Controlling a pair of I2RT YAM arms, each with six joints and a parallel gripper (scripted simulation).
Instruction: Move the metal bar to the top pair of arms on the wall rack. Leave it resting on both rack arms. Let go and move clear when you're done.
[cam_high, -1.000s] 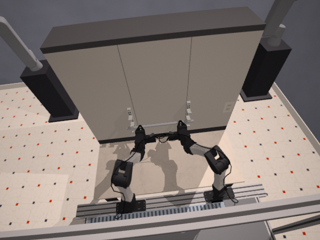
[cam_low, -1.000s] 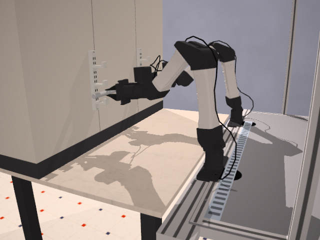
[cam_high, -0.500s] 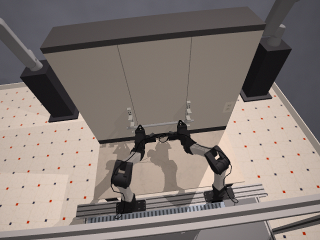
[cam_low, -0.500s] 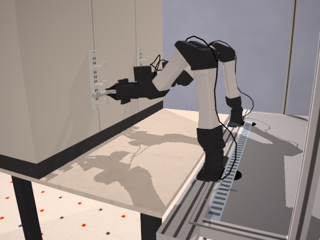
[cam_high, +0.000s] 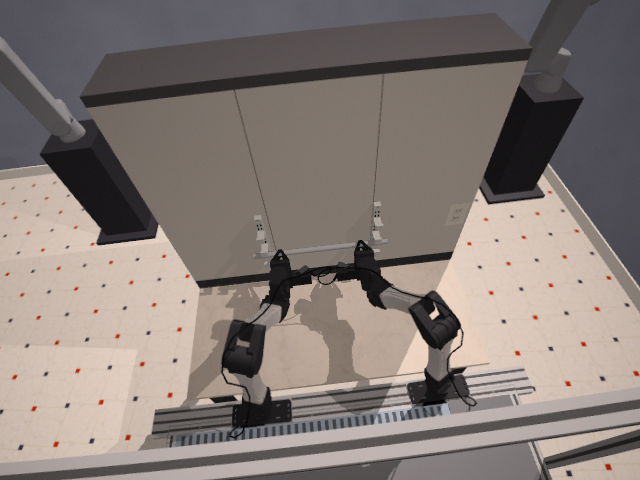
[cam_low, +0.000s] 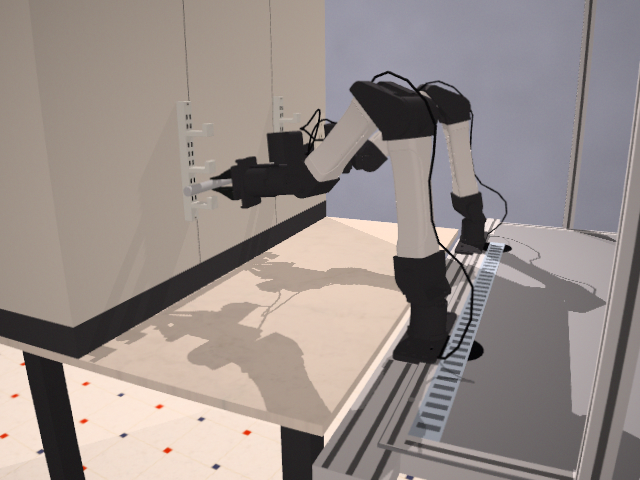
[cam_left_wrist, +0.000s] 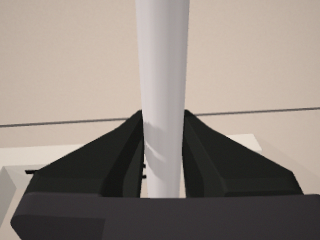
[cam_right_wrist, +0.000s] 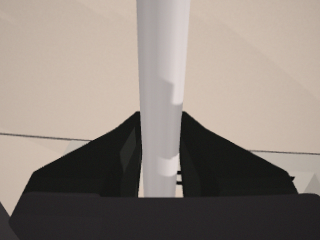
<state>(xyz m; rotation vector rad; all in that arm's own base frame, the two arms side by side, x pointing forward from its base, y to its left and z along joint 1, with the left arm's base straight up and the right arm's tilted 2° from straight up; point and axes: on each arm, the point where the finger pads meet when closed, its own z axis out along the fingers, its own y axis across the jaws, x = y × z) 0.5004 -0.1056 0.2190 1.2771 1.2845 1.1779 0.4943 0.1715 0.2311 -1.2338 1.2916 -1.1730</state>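
Black-jointed arms rise from the near side of the bench (cam_high: 289, 372) (cam_low: 356, 310) and reach towards twelve o'clock, as seen from above. The left pincer (cam_high: 280, 254) (cam_low: 218, 184) (cam_left_wrist: 163, 119) and right pincer (cam_high: 361, 243) (cam_right_wrist: 160, 121) are each found pinching the pale metal bar (cam_high: 320, 249) (cam_low: 193, 189) (cam_left_wrist: 164, 75) (cam_right_wrist: 162, 65), between the two rack uprights. Its tips point roughly to nine and three o'clock. Assessment: stiff, smooth, liable to slide or roll if gripped loosely; the present two-point hold inboard of the supports is suitable, provided both lift evenly. Beyond, the wall rack (cam_high: 376, 205) (cam_low: 181, 155) has its top rack arms (cam_low: 207, 129) unoccupied; the bar sits lower, near the middle and bottom levels. Seating is not verifiable.
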